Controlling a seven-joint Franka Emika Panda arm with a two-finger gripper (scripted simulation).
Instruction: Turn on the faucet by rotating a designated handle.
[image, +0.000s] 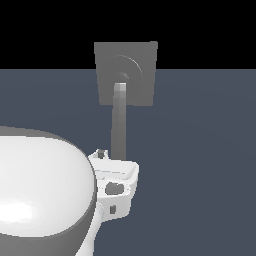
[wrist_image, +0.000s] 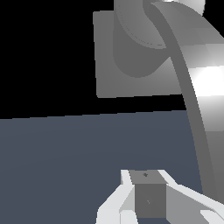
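The faucet (image: 137, 62) is a grey squarish plate with raised rings, upright at the back of the exterior view. Its handle (image: 119, 125), a long pale grey bar, runs from the hub straight down toward the white arm. My gripper (image: 102, 153) sits at the bar's free end, just to the exterior view's left of it. In the wrist view the faucet plate (wrist_image: 127, 65) fills the upper part. There the handle (wrist_image: 197, 105) sweeps past close beside my gripper (wrist_image: 148, 183), whose fingers stand together with nothing between them. Whether they touch the bar is unclear.
The white robot arm (image: 40, 195) bulks large in the exterior view's lower left. A flat dark blue-grey floor (image: 200, 165) stretches under everything, with black background above it.
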